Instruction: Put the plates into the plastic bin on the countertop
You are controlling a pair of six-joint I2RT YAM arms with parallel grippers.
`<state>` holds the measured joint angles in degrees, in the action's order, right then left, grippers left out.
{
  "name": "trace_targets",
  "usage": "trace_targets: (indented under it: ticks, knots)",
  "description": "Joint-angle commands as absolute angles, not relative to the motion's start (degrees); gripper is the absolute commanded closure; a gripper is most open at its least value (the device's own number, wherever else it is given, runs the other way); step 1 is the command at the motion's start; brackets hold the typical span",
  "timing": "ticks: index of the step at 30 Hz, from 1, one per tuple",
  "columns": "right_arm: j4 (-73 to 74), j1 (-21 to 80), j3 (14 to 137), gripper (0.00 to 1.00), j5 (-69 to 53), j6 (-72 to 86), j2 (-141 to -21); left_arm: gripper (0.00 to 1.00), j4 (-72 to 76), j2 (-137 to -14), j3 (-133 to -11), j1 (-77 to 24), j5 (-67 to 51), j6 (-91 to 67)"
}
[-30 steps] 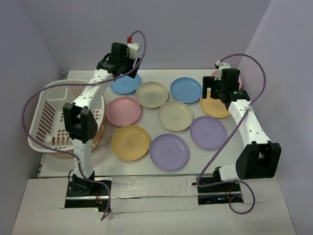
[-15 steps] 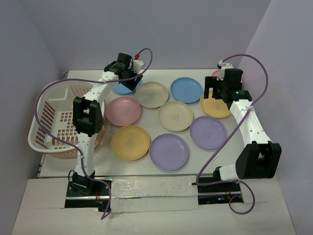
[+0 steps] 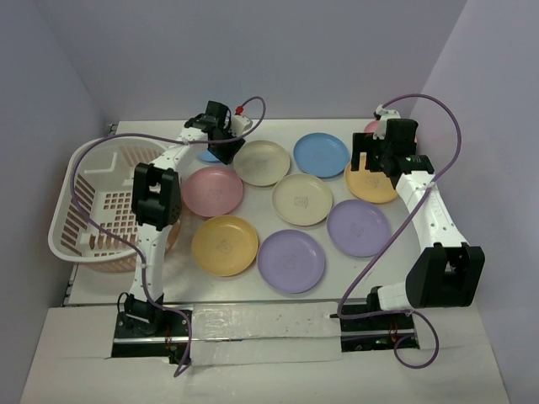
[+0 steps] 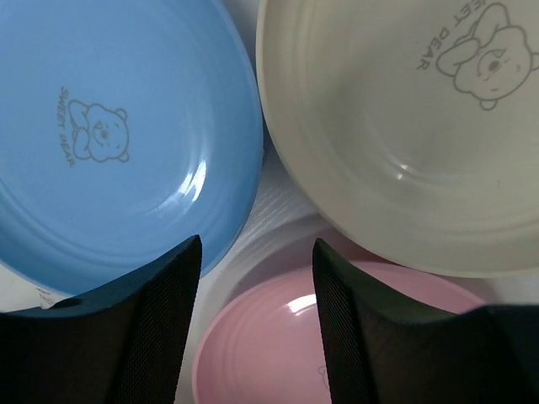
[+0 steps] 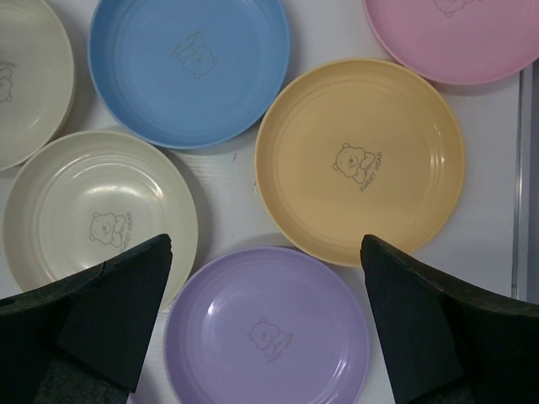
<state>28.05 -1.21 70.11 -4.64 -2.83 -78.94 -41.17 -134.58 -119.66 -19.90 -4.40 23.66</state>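
Several pastel plates lie on the white countertop [image 3: 337, 273]. My left gripper [image 3: 224, 140] is open and empty, low over the far left, with its fingers [image 4: 160, 328] straddling the gap between a blue plate [image 4: 109, 143], a cream plate [image 4: 404, 126] and a pink plate [image 4: 278, 353]. My right gripper [image 3: 376, 163] is open wide and empty, held above a lilac plate [image 5: 265, 337] and a yellow-orange plate [image 5: 358, 160]. The white and pale-pink plastic bin [image 3: 84, 215] stands at the left edge, left of my left arm.
More plates lie mid-table: a blue one [image 3: 321, 154], a cream one [image 3: 302, 199], a yellow one [image 3: 224, 245] and a lilac one [image 3: 290, 260]. A pink plate [image 5: 455, 34] sits at the far right. Lilac-grey walls close in the back and sides.
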Motion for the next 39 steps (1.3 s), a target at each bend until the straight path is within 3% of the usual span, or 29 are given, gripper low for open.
trace_targets:
  ticks: [1, 8, 15, 18, 20, 22, 34, 39]
  knots:
    - [27.9, -1.8, 70.4, 0.0, -5.4, -3.3, -77.4, 0.39, -39.1, -135.8, -120.6, -18.8, -5.3, 24.5]
    - [28.4, -1.8, 70.7, 0.0, -5.6, -3.3, -77.4, 0.43, -36.6, -137.9, -120.1, -18.0, -4.6, 24.1]
    - [28.4, -1.8, 70.9, 0.0, -5.8, -3.6, -78.2, 0.56, -34.0, -138.8, -118.7, -17.8, -6.1, 24.8]
    - [28.5, -1.8, 71.2, 0.0, -5.9, -3.8, -78.5, 0.68, -32.1, -138.1, -117.3, -17.8, -6.6, 25.3]
    - [28.7, -1.8, 71.4, 0.0, -6.1, -3.8, -78.7, 0.88, -31.6, -138.0, -117.4, -17.8, -6.5, 25.4]
    - [28.8, -1.8, 71.5, 0.0, -6.4, -3.8, -78.7, 0.99, -32.4, -138.1, -118.4, -17.8, -6.0, 25.0]
    - [27.8, -1.9, 70.4, 0.0, -9.0, -3.9, -78.0, 1.0, -26.7, -127.2, -121.8, -18.1, -1.2, 19.1]
    - [26.4, -1.8, 70.1, 0.0, -9.9, -7.4, -77.2, 1.0, -23.4, -119.4, -123.9, -18.4, -8.9, 11.3]
